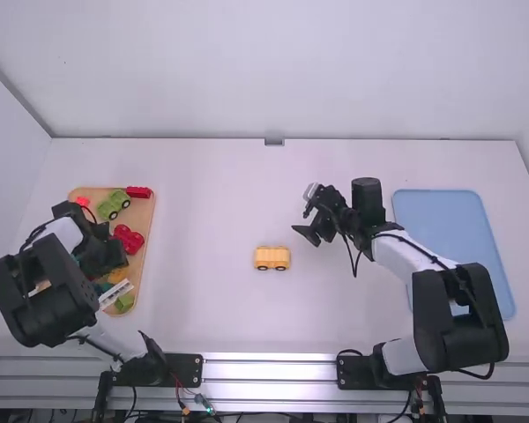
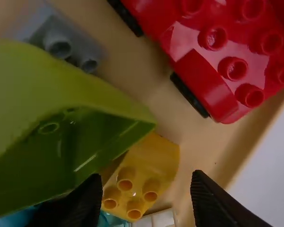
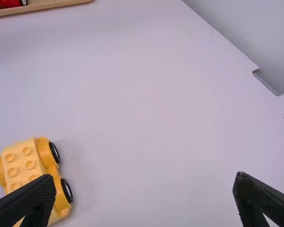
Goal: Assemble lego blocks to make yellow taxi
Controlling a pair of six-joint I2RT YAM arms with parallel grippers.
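Note:
A yellow wheeled base (image 1: 271, 257) stands on the table near the middle; in the right wrist view this base (image 3: 22, 166) shows studs on top. My right gripper (image 1: 300, 221) is up and to the right of it in the high view, open; the right wrist view has the gripper (image 3: 145, 178) with spread fingers and nothing between them. My left gripper (image 1: 111, 263) is over the wooden tray (image 1: 147, 216). In the left wrist view the gripper (image 2: 144, 196) is open above a yellow curved block (image 2: 156, 156) with studs, beside a large green piece (image 2: 66, 99).
Red wheeled pieces (image 2: 227, 52), a grey block (image 2: 71, 45) and a white block (image 2: 158, 219) share the tray. A green car (image 1: 113, 204) and a red block (image 1: 138, 192) lie at its far end. A blue tray (image 1: 436, 207) is behind the right arm.

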